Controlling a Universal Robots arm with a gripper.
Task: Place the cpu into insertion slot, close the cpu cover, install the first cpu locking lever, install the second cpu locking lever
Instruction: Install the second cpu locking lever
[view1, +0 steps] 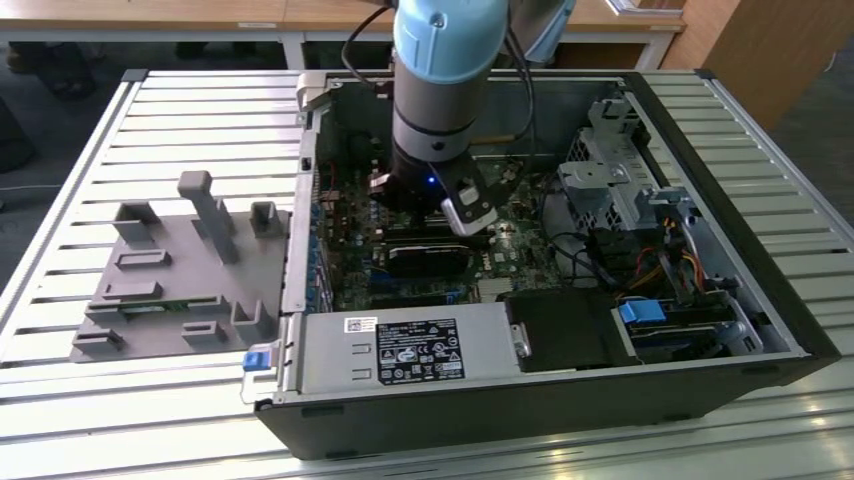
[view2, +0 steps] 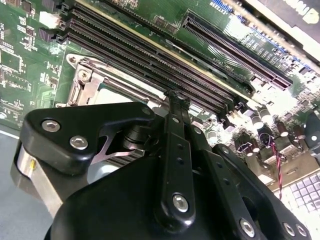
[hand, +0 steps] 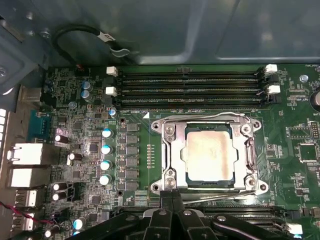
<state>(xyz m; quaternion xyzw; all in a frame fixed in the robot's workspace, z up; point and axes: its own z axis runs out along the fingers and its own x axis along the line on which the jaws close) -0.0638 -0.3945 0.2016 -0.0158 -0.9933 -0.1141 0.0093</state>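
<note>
- The cpu, dull silver-tan top, lies flat in the insertion slot on the green motherboard, as the first wrist view shows.
- The cpu cover, a silver frame with a cut-out middle, lies down around the chip; the metal top shows through its opening.
- A thin silver locking lever runs along the socket edge nearest the gripper (whether it is latched cannot be told).
- The gripper has its two black fingers pressed together at the tips, with nothing between them; the tips stand at the socket edge, just beside that lever. Contact with the lever cannot be confirmed.
- In the second wrist view the gripper appears from behind: fingers drawn together, tips ending at the long black memory slots, the cover's silver frame partly hidden behind the black linkage.
- The exterior view shows what the wrist views do not: the arm reaching down into an open computer case lying on a slatted table, with a grey fixture well apart at the exterior view's left.
</note>
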